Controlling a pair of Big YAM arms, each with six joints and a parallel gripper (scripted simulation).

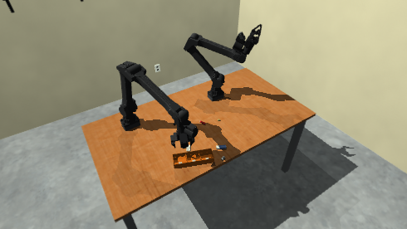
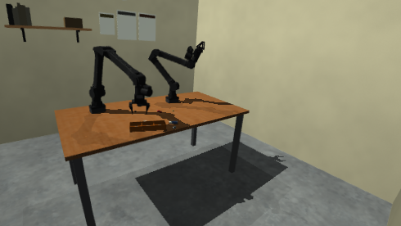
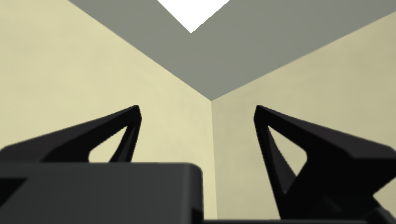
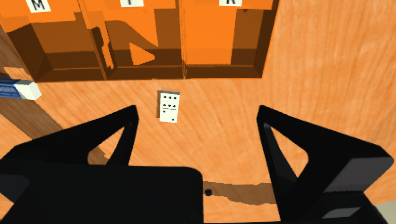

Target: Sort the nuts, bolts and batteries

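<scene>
An orange bin [image 1: 193, 158] with three compartments lies near the table's front edge; in the right wrist view [image 4: 150, 35] two labels read M and R, the middle one is cut off. My right gripper [image 1: 183, 143] hangs open and empty just above the table beside the bin, over a small white tile with dark marks [image 4: 169, 107]. A blue and white eraser [image 4: 17, 89] lies beside the bin's end; it also shows in the top view [image 1: 221, 147]. A small dark piece [image 1: 223, 158] lies near it. My left gripper [image 1: 253, 35] is open, raised high toward the wall.
A small red object [image 1: 203, 122] and a tiny green object [image 1: 218, 120] lie on the table behind the bin. The left arm's base [image 1: 215, 93] stands at the far edge, the right arm's base [image 1: 129, 120] at the far left.
</scene>
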